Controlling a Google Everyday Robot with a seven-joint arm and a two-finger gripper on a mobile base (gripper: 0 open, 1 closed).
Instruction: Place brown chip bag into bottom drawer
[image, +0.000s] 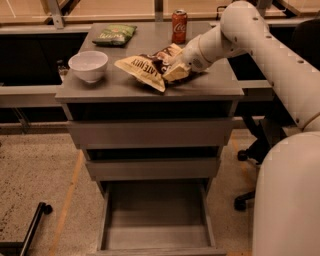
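Observation:
The brown chip bag (146, 68), tan and dark brown with "LATE JULY" printed on it, sits on the grey cabinet top (120, 87) near the middle, its right end raised. My gripper (176, 69) reaches in from the right and is shut on the bag's right end, its fingers mostly buried in the crinkled foil. The bottom drawer (155, 235), lowest of three, is pulled out and open below, a deep grey tray with nothing in it. The two drawers above it are pushed in.
A white bowl (88, 65) stands on the cabinet top at the left. A green snack bag (116, 34) lies at the back left, and a red soda can (179, 20) at the back middle. A black office chair base (248, 152) is on the right. My white arm (280, 65) fills the right side.

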